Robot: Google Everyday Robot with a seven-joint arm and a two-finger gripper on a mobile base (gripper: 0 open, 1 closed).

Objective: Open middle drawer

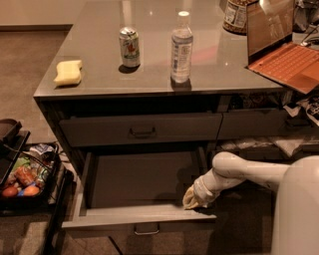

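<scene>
The middle drawer (139, 218) is pulled far out of the grey cabinet, showing a plain grey empty box inside. Its front faces me at the bottom of the view, with a small light metal pull (147, 230) at centre. My gripper (192, 199) hangs at the end of the white arm (239, 172), down at the drawer's right front corner, right against the inside of the front panel. The slimmer drawer above (99, 130) is closed.
On the counter top (149, 84) stand a soda can (129, 47), a clear bottle (181, 49), a yellow sponge (68, 72), a jar (236, 15) and an open orange laptop (284, 55). A dark rack with groceries (22, 179) stands on the floor at left. Cluttered shelves sit to the right.
</scene>
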